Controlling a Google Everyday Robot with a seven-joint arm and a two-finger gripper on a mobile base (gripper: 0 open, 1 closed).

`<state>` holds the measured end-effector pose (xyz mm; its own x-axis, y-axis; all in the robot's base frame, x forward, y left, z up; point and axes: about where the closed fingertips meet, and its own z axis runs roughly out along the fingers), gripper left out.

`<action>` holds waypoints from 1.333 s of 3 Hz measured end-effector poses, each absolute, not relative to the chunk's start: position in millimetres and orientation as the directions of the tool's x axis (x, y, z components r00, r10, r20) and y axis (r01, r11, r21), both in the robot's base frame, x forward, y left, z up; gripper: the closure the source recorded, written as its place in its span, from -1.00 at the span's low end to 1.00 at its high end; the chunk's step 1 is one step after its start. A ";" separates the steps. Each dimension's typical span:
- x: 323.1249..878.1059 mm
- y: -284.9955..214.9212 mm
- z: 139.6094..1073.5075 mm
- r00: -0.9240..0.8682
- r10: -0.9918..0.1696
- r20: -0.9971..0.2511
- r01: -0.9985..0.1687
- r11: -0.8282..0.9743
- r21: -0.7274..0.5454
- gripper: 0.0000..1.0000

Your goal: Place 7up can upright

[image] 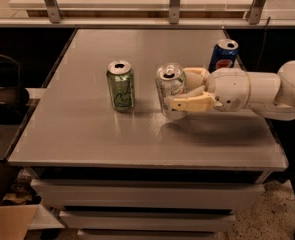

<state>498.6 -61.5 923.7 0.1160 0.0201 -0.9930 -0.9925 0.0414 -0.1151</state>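
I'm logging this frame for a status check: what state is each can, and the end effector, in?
Silver 7up can with green lettering: upright, gripped.
All-green soda can: upright, standing free on grey table.
Blue Pepsi can: upright, back right, untouched.
White end effector: over the table's right half, shut on the 7up can.

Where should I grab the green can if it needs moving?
Green can: its mid-body, side-on from image right. It stands upright with its round wall free, and the pincer, shut on the 7up can, sits on that side.
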 end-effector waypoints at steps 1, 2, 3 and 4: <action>499.4 -63.8 922.4 0.126 0.040 -0.991 -0.991 0.045 -0.124 1.00; 500.9 -65.5 922.0 0.129 0.049 -0.990 -0.991 0.046 -0.127 0.62; 502.1 -66.9 920.9 0.130 0.055 -0.990 -0.991 0.043 -0.127 0.17; 501.9 -66.3 916.3 0.126 0.062 -0.990 -0.992 0.036 -0.124 -0.31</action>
